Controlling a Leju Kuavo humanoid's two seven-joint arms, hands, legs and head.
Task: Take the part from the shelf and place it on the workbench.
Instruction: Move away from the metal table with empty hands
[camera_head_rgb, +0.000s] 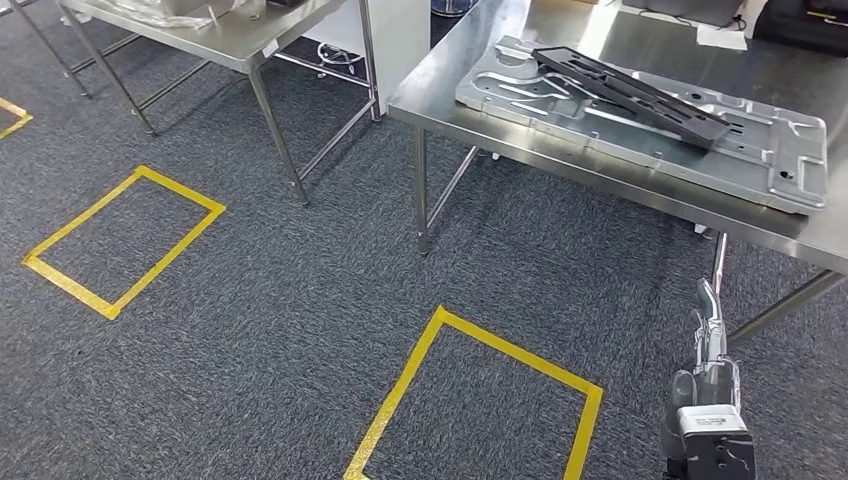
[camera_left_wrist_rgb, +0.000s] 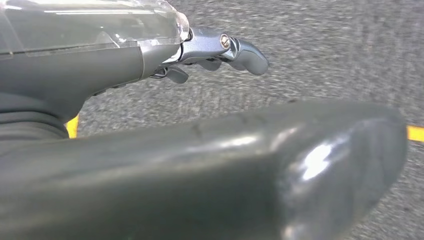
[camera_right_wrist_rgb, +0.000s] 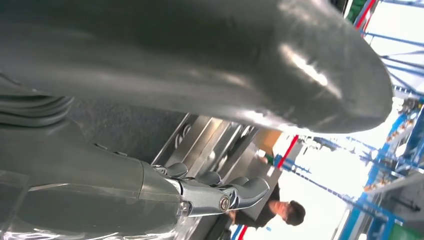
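Right robot hand (camera_head_rgb: 708, 330) points forward and slightly up beside workbench (camera_head_rgb: 440, 85) — fingers straight, apart, holding nothing; left robot hand (camera_left_wrist_rgb: 210, 150) same, but angled down.

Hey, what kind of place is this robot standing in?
Probably a factory or workshop floor: steel workbenches, a stamped metal panel lying on one, and yellow tape boxes marked on the grey carpet.

Before me: dark grey speckled carpet floor (camera_head_rgb: 250, 330), marked with yellow tape rectangles (camera_head_rgb: 120, 240). Two stainless steel tables on thin metal legs, one at my left (camera_head_rgb: 215, 35), one at my right (camera_head_rgb: 445, 85). Beyond, blue metal racking (camera_right_wrist_rgb: 385, 150) under bright light.
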